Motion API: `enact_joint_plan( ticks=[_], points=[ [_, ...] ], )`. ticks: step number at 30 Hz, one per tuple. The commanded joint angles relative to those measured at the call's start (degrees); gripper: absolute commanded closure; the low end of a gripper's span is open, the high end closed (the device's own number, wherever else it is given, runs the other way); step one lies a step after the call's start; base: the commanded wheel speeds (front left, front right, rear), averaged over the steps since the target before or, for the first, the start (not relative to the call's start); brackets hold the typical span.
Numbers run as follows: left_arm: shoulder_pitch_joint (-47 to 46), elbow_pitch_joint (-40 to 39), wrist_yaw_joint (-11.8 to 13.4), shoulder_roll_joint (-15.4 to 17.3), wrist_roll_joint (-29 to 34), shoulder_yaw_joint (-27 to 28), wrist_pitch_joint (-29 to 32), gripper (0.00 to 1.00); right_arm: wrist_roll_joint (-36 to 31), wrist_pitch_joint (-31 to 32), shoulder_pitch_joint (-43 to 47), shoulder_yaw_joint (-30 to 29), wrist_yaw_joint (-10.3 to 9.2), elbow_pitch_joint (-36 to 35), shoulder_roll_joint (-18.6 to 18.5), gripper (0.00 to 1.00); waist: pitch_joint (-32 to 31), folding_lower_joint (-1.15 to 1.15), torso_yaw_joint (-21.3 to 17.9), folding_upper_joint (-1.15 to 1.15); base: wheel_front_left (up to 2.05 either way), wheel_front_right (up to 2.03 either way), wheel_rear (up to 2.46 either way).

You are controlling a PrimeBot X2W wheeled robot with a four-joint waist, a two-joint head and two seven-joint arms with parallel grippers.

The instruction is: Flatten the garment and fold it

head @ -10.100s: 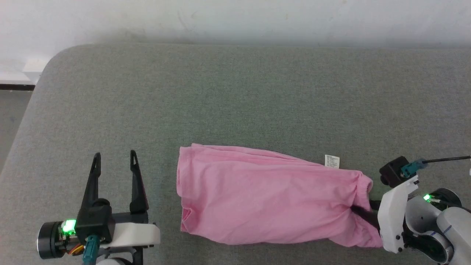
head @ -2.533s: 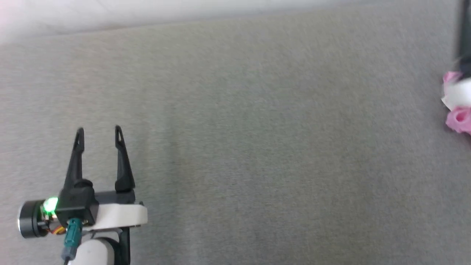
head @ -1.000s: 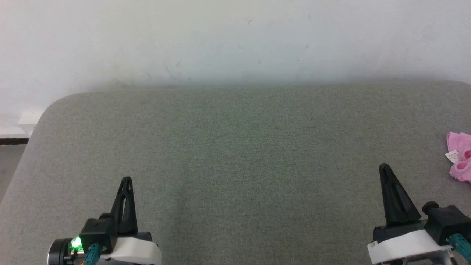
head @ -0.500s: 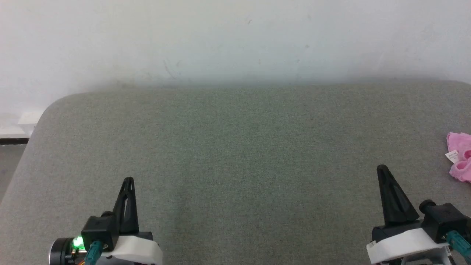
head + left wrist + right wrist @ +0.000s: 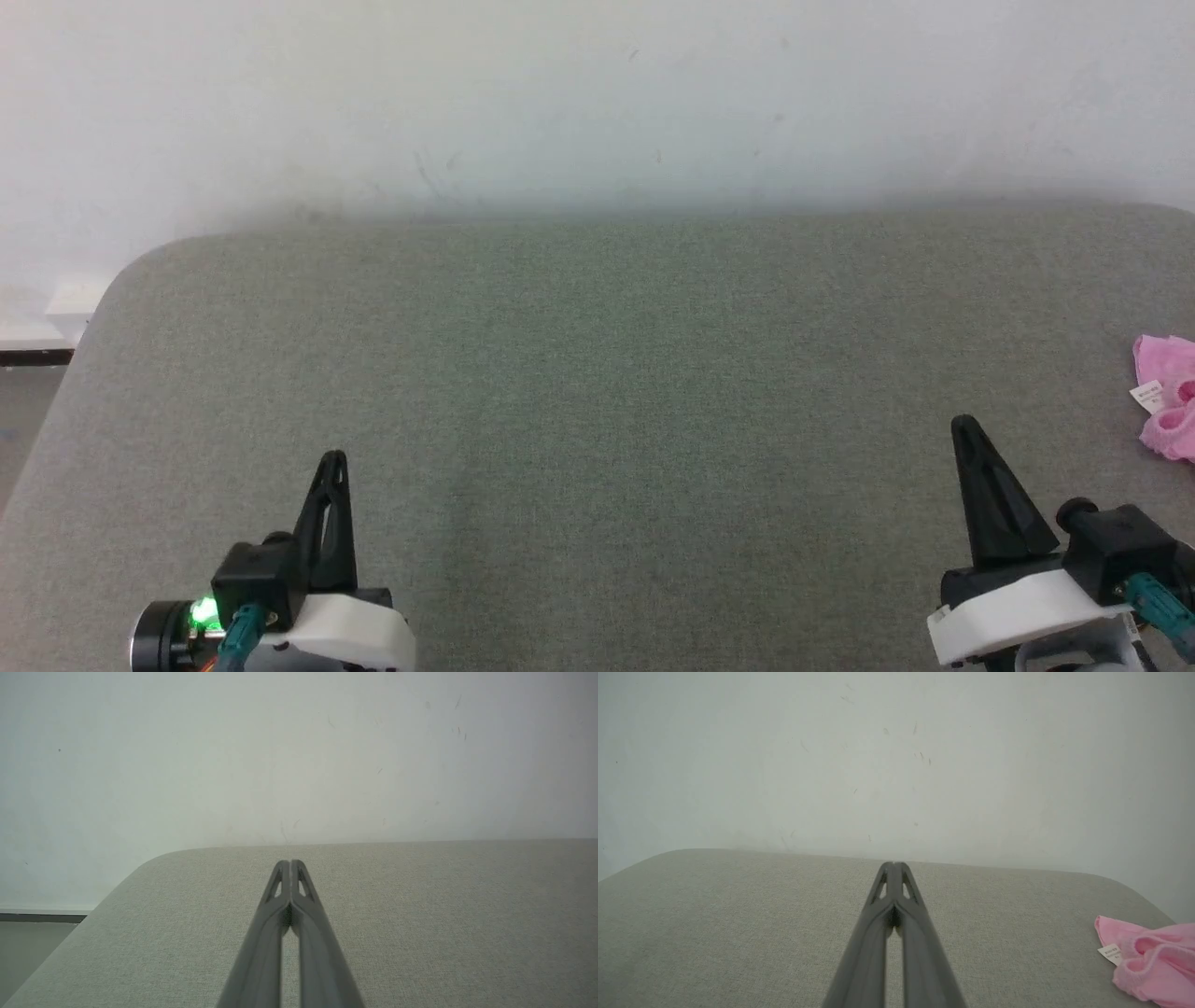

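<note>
Compared with ten seconds back, garment (image 5: 1172, 401): gone from mid-cushion, formerly stretched out there; now at the far right edge of the head view, cut off by the picture edge, visible part bunched, white label (image 5: 1146, 396) showing on its left side.
Right end effector (image 5: 962, 425): sunk in the pink cloth then; now clear of it, well apart to its left, pressed together on nothing.
Left end effector (image 5: 331, 459): spread then, pressed together now, empty, low at the left.
Last second: barely any shift in either arm or in the cloth.
Grey cushion (image 5: 597, 373): bare across the middle.
Meaning for task: looks set aside rather than worked; cannot tell whether folded, being mostly out of view; bunched hem hints at not flat.
Next move, likely: reach right, draw back to centre, spread before any fold.
</note>
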Motion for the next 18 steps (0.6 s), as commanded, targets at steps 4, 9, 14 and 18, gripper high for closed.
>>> enact_joint_plan(
  ticks=[4, 9, 14, 18],
  points=[
    [-1.2, -0.2, -0.4, -0.4, 0.8, 0.3, 0.9, 1.0, -0.9, 0.9, -1.0, 0.3, -0.04, 0.2, 0.1, 1.0, 0.0, 0.0, 0.0, 0.0, 0.0, 0.0, 0.0],
    [-1.3, -0.3, -0.6, -0.5, 1.0, 0.4, 1.5, 1.0, -1.1, 1.5, -1.2, 0.3, -0.05, 0.3, 0.1, 1.0, 0.0, 0.0, 0.0, 0.0, 0.0, 0.0, 0.0],
    [-1.5, -0.3, -0.9, -0.6, 1.1, 0.4, 2.1, 1.0, -1.3, 2.0, -1.4, 0.4, -0.05, 0.3, 0.2, 1.0, 0.0, 0.0, 0.0, 0.0, 0.0, 0.0, 0.0],
    [-1.6, -0.3, -1.0, -0.7, 1.2, 0.5, 2.5, 1.0, -1.5, 2.5, -1.6, 0.4, -0.05, 0.4, 0.2, 1.0, 0.0, 0.0, 0.0, 0.0, 0.0, 0.0, 0.0]
  ],
)
